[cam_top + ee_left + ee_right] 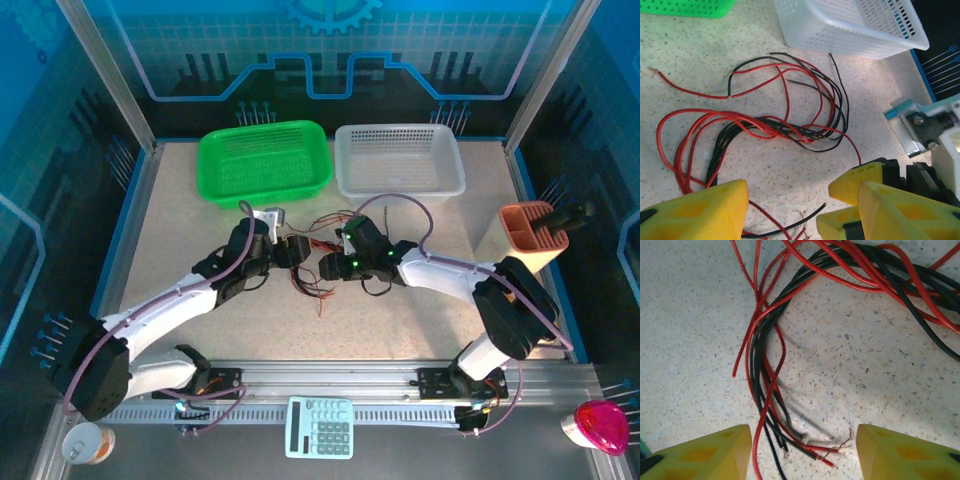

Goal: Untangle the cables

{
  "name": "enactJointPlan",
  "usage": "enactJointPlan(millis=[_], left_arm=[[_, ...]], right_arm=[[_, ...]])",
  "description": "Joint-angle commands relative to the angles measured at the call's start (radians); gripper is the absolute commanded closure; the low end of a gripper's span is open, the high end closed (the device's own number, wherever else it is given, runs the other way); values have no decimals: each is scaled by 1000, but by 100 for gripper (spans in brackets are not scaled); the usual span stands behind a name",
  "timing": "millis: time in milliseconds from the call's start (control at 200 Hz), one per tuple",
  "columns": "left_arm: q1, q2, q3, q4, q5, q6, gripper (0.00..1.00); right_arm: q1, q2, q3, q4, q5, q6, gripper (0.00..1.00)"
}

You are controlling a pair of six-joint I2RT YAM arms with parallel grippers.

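On speckled table (865, 370), both end effectors (795, 215) (802, 450) gape over cables (760, 347).

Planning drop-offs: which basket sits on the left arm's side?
The green basket; the white basket beside it stands on the right side.

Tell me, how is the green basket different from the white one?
The green basket is bright green and sits on the left; the white basket is pale and sits on the right. The green basket is turned a bit crooked, the white basket sits straighter. Both are box-shaped, dotted with little holes, and empty.
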Motion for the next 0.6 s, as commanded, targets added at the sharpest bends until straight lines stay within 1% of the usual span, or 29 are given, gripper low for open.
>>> enactJointPlan(millis=[0, 60, 100, 160, 240, 335, 465, 595], left_arm=[[-4, -37, -18, -33, -30, -3, 39], [-4, -44, -20, -37, -31, -2, 39], [-5, -47, -20, -38, -31, -2, 39], [-4, -50, -20, -39, -31, -3, 39], [-5, -53, -20, -39, -33, -5, 39], [-5, -53, -20, -38, -34, -5, 38], [-5, -51, -21, -49, -35, 14, 35], [-5, -54, -19, -54, -20, 45, 30]], right_arm=[[6, 39, 16, 72, -19, 43, 46], [8, 57, 15, 83, -22, 55, 47], [8, 65, 12, 92, -21, 62, 50], [9, 75, 4, 109, -23, 74, 59], [10, 79, -4, 119, -26, 87, 76], [7, 63, -7, 120, -23, 89, 100], [-9, -15, 16, 64, -27, 65, 100], [-15, -131, 117, -37, -24, 15, 100]])
